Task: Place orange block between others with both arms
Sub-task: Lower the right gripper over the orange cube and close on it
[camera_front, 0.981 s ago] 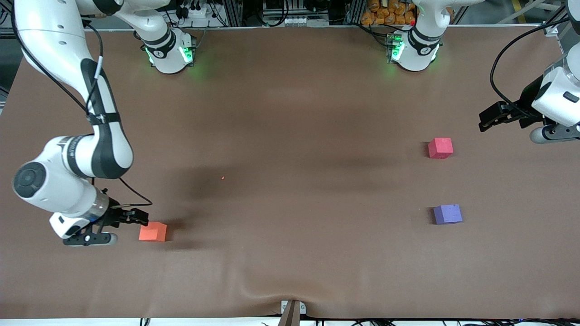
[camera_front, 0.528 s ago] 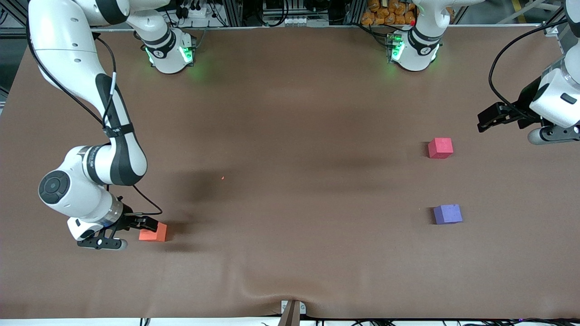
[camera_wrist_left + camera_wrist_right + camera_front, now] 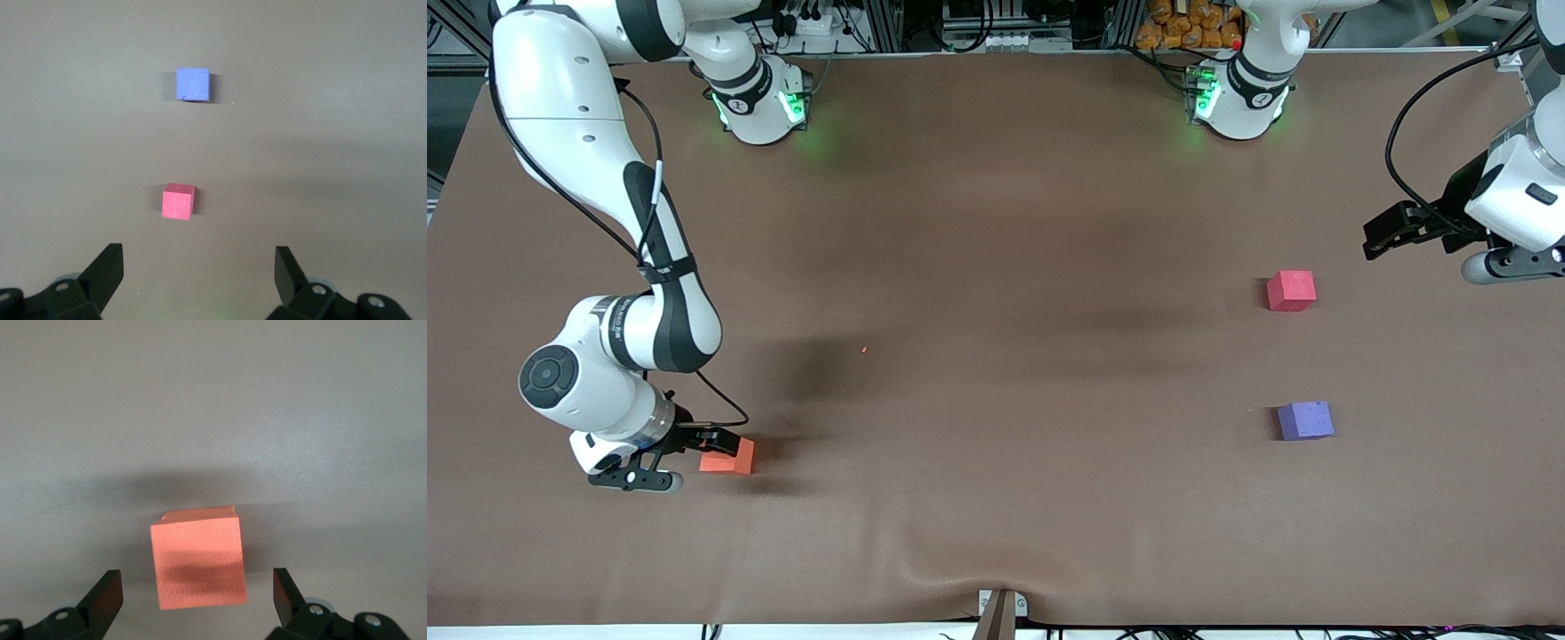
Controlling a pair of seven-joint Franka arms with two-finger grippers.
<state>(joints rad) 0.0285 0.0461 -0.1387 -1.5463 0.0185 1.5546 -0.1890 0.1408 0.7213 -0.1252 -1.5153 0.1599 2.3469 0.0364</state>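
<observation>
Approach phase, right arm. The right gripper (image 3: 713,442) is seen low in the lower left of the front frame, at the edge of the orange block (image 3: 728,456), with its fingers spread wide apart and nothing clamped. Compared with one second ago, the gripper has been lowered toward the block, with little sideways movement, and the fingertip already met the cube's edge in the earlier front view. In the right wrist view the orange block (image 3: 198,557) is centred between the two open fingertips, not yet enclosed by them. The block itself is unmoved on the brown table (image 3: 996,222).

The left gripper (image 3: 1392,233) is held open over the right edge of the front frame, above the table, and is judged to be waiting. The pinkish-red cube (image 3: 1291,290) and the purple cube (image 3: 1305,420) are found at right of centre, one above the other in the frame, well apart from each other, with a free gap between them.

Judgement: alignment is nearly complete; a further advance and a closing of the fingers are expected before any transfer.
</observation>
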